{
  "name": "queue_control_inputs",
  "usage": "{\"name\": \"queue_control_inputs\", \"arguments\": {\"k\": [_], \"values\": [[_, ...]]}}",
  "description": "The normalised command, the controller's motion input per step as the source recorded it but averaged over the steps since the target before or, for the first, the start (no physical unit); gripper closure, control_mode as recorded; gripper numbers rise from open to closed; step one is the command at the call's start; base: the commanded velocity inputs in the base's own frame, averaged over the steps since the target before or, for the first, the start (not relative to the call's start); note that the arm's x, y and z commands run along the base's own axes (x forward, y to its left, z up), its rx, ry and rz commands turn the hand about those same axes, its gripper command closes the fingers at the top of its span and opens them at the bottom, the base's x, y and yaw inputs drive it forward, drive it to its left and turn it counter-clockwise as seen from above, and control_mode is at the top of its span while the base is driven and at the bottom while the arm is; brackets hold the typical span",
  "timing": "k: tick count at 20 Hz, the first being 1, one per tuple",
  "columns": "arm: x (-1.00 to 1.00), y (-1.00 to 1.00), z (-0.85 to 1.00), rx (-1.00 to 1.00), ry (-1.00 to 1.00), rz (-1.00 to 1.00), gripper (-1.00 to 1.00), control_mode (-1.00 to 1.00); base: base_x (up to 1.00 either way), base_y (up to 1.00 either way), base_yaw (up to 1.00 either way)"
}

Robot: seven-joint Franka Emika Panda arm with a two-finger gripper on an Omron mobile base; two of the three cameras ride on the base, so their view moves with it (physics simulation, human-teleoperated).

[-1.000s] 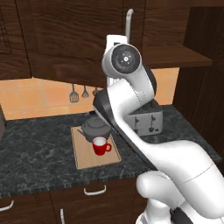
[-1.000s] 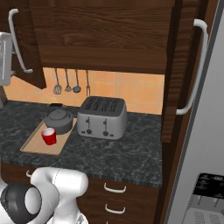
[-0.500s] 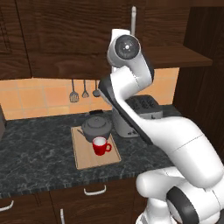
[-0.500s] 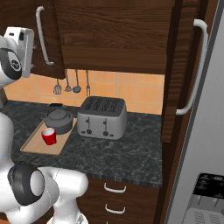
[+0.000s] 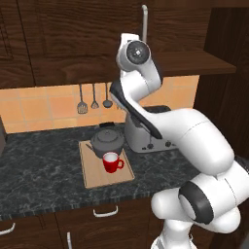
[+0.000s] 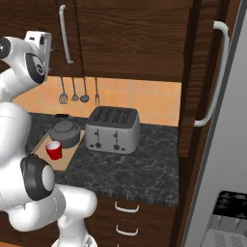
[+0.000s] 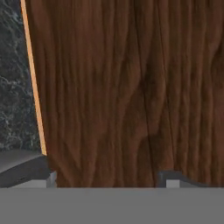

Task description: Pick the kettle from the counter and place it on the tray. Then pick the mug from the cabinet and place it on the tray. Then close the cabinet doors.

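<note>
Counter point(image 5: 44, 170) at 6 o'clock bearing tray point(image 5: 97, 175) with kettle point(image 5: 108, 142) and mug point(image 5: 112, 162); left door swung nearly shut since a second ago, gripper point(image 7: 107, 177) spread against wood.

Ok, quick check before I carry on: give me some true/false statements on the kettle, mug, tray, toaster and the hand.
1. The kettle stands on the tray. True.
2. The mug is on the cabinet shelf. False: it stands on the tray, in front of the kettle.
3. The toaster lies on its side. False: it stands upright on the counter, beside the tray.
4. The hand faces a wood-grain panel with its fingers apart and nothing between them. True.
5. Utensils hang on the tiled wall behind the kettle. True.
6. The mug is blue. False: it is red.
</note>
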Motion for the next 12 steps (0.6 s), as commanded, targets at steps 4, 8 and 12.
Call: {"name": "queue_control_inputs", "arguments": {"k": [4,8,12], "values": [[0.60,0.19,-0.31,-0.06,0.05,0.13,-1.00,-1.00,0.00,0.00,0.00],[0.03,0.21,-0.25,-0.11,0.06,0.19,-1.00,-1.00,0.00,0.00,0.00],[-0.76,0.10,0.00,-0.05,0.00,0.19,-1.00,-1.00,0.00,0.00,0.00]]}}
